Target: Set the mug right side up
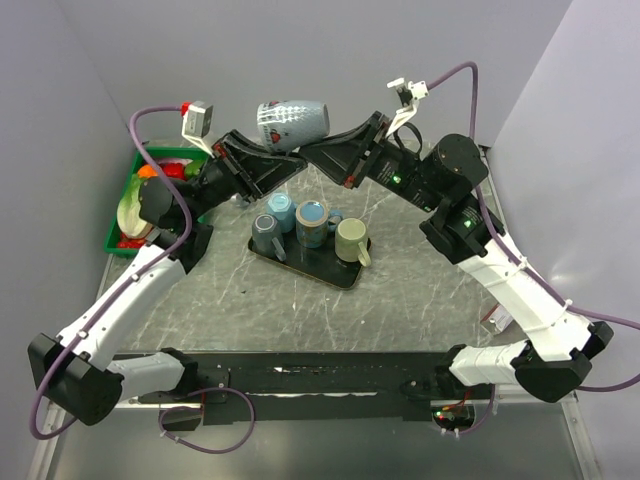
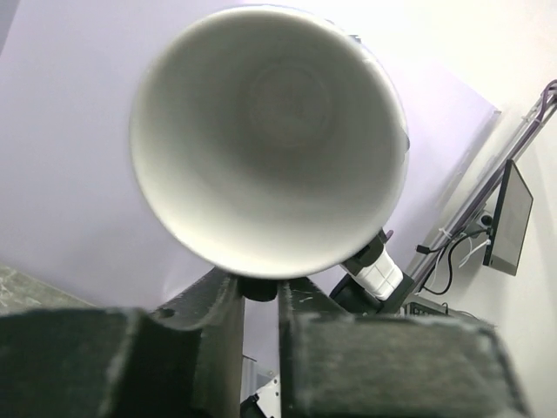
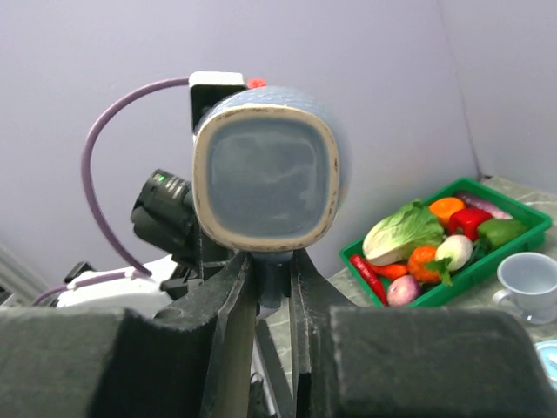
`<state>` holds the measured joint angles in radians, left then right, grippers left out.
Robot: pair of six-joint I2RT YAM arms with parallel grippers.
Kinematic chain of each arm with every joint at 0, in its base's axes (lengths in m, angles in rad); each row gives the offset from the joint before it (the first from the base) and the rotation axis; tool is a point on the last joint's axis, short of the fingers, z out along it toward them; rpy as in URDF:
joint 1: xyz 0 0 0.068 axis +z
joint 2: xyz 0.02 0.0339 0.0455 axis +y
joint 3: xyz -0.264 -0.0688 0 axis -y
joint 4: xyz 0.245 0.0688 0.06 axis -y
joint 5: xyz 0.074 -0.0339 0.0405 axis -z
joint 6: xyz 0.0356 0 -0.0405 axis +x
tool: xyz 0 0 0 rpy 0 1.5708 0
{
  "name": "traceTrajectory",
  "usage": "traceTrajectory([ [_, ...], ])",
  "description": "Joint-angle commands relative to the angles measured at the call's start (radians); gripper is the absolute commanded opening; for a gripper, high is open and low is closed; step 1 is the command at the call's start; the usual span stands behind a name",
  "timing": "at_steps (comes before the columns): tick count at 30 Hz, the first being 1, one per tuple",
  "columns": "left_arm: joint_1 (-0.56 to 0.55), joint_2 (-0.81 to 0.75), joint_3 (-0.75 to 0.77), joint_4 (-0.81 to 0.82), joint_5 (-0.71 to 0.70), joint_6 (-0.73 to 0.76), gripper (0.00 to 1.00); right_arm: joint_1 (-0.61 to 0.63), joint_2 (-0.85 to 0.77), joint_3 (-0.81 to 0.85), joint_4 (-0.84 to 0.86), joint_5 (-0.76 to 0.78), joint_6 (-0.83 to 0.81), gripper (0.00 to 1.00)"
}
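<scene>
Plain lavender walls (image 1: pixel 150 50) boxed in the grey marbled desk (image 1: pixel 400 310) on three sides. Lighting even. Dark flat screen (image 2: pixel 509 218) stood at right edge, left-wrist view.

On the grey marbled table (image 1: pixel 400 310), a black tray (image 1: pixel 322 271) at the middle carries a dark blue mug (image 1: pixel 266 232), a light blue cup (image 1: pixel 281 207), a blue-rimmed mug (image 1: pixel 312 220) and a pale green mug (image 1: pixel 352 240), all upside down, while a green crate (image 1: pixel 112 238) at the far left holds a cabbage (image 3: pixel 402 229), a red pepper (image 3: pixel 471 221) and other vegetables.
</scene>
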<state>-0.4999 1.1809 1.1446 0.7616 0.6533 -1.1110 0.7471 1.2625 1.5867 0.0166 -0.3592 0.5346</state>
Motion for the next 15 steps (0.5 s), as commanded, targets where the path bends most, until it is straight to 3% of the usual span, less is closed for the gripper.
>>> traceTrajectory([
  [1,-0.005,-0.036,0.015,-0.001,-0.050,0.077,0.06,0.000,-0.032,-0.010,0.063,0.008,-0.010,0.00],
  [2,-0.005,-0.040,0.017,-0.010,-0.056,0.091,0.01,0.000,-0.032,-0.011,0.062,0.011,-0.012,0.00],
  [7,-0.003,-0.049,0.015,-0.062,-0.102,0.131,0.01,-0.002,-0.043,-0.042,0.068,0.025,-0.024,0.00],
  [10,-0.005,-0.053,0.015,-0.096,-0.129,0.160,0.01,-0.003,-0.046,-0.062,0.071,0.048,-0.030,0.16],
  [11,-0.005,-0.055,0.017,-0.102,-0.145,0.171,0.01,-0.003,-0.049,-0.067,0.072,0.055,-0.033,0.34],
  [12,-0.005,-0.056,0.017,-0.117,-0.159,0.175,0.01,-0.005,-0.048,-0.071,0.072,0.060,-0.038,0.43],
  [13,-0.005,-0.056,0.023,-0.133,-0.175,0.192,0.01,-0.005,-0.049,-0.079,0.071,0.065,-0.041,0.58],
  [15,-0.005,-0.056,0.032,-0.188,-0.221,0.214,0.01,-0.005,-0.049,-0.082,0.054,0.095,-0.051,0.70],
])
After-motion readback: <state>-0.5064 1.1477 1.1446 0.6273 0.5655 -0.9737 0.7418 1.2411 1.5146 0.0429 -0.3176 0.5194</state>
